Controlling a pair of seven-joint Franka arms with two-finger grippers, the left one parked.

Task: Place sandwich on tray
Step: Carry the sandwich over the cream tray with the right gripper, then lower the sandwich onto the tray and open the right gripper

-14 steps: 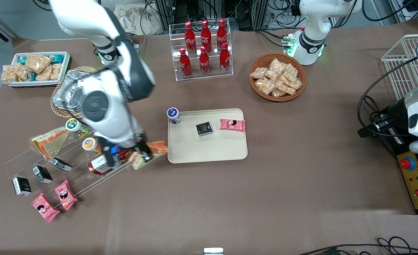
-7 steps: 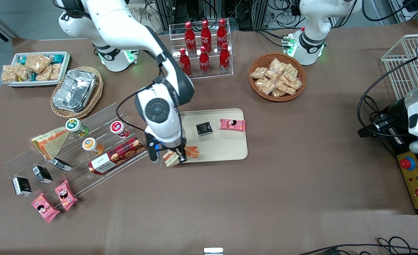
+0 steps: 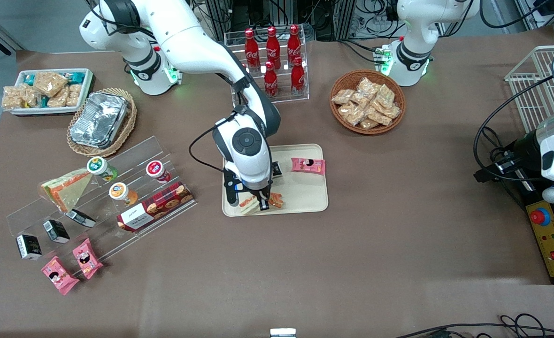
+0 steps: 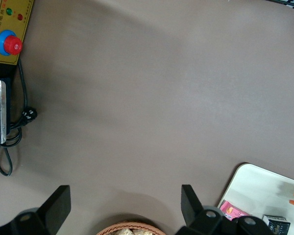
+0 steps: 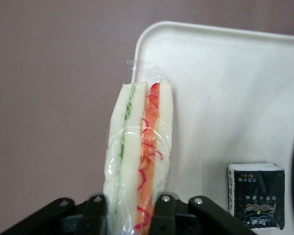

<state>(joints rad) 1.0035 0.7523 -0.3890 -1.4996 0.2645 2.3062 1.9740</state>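
**Sandwich held over tray's near edge**

The cream tray [image 3: 305,199] carries a small black packet [image 5: 256,195] and a pink snack packet [image 3: 308,165]. A wicker basket [image 3: 367,101] of wrapped snacks and a cola bottle rack [image 3: 270,65] stand farther from the front camera. The gripper [image 3: 249,203] pinches the sandwich [image 5: 139,156] above the tray's near corner, toward the working arm's end. The sandwich stands on edge, its long axis running straight out from the fingers.
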